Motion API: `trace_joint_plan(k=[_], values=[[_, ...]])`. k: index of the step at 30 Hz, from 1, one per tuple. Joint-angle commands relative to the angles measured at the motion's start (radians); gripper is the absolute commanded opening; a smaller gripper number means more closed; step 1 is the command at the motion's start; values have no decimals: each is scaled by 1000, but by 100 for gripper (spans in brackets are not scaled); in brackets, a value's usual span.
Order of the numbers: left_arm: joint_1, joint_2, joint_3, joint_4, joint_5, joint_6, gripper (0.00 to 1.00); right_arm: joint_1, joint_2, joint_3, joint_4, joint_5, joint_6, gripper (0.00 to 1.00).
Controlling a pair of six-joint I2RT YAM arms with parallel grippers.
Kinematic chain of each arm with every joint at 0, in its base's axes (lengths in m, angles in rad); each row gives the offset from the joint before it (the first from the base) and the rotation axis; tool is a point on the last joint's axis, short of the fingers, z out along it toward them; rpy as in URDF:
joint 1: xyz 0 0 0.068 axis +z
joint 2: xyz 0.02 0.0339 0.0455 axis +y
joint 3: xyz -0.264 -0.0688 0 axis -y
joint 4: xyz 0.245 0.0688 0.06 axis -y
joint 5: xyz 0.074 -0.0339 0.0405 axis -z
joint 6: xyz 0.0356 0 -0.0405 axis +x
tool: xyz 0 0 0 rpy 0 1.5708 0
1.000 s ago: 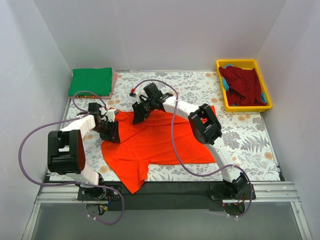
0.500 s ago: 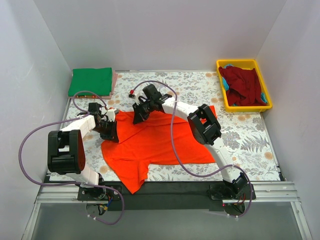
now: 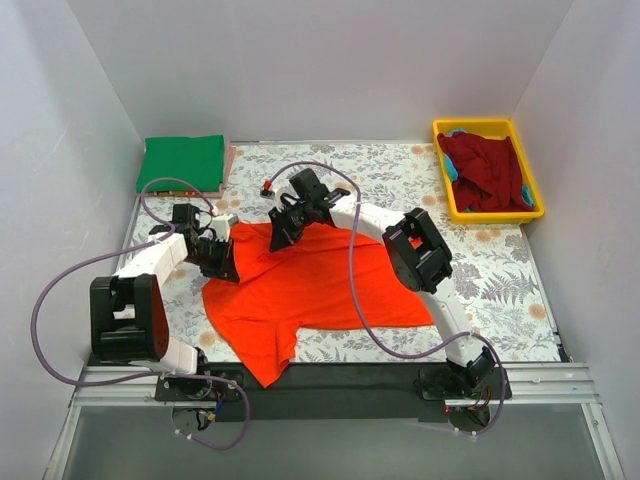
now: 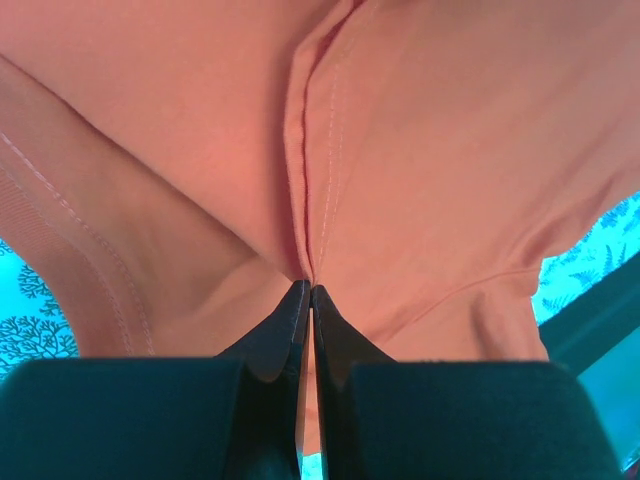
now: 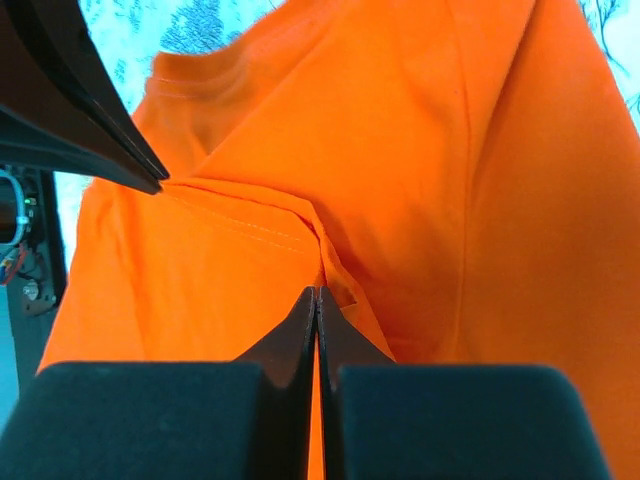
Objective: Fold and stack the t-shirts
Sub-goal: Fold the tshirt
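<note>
The bright orange-red t-shirt (image 3: 310,285) lies spread on the flowered table, a sleeve hanging over the near edge. My left gripper (image 3: 226,268) is shut on the shirt's left upper edge; the left wrist view shows its jaws (image 4: 308,288) pinching a seam fold. My right gripper (image 3: 277,240) is shut on the shirt just short of its far edge; the right wrist view shows its jaws (image 5: 317,292) closed on a fold of cloth. A folded green t-shirt (image 3: 182,162) lies at the far left corner. A dark red t-shirt (image 3: 489,172) lies crumpled in the tray.
The yellow plastic tray (image 3: 537,212) stands at the far right, with a bit of blue cloth under the dark red shirt. A pink edge shows under the green shirt. White walls close in the table on three sides.
Both grippers have risen slightly, and the shirt lies much as before. The left arm's elbow has swung out to the left.
</note>
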Motion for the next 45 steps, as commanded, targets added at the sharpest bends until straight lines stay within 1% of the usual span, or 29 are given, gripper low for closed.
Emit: trace_joint_plan(k=[1, 9, 14, 19, 20, 25, 32, 37, 38, 45], values=[[4, -47, 48, -48, 51, 39, 0, -5, -83, -17, 20, -36, -8, 1], [1, -76, 72, -171, 51, 139, 0, -5, -115, -52, 19, -51, -13, 1], [-13, -95, 77, -218, 66, 167, 0, -5, -137, -86, 19, -57, -19, 1], [-23, -98, 72, -228, 63, 168, 0, -5, -143, -108, 20, -60, -22, 1], [-55, -96, 71, -228, 60, 167, 0, -5, -146, -111, 19, -60, -22, 1], [-75, -90, 62, -220, 48, 150, 0, -6, -155, -128, 19, -65, -22, 1], [-79, -83, 51, -199, 28, 132, 0, -6, -167, -164, 20, -74, -22, 1], [-77, -61, 63, -218, 40, 142, 0, -2, -164, -200, 20, -93, -22, 1], [-77, -59, 65, -223, 43, 145, 0, -3, -166, -203, 22, -91, -50, 1], [-82, -52, 65, -232, 37, 164, 0, -2, -169, -203, 20, -90, -51, 1]])
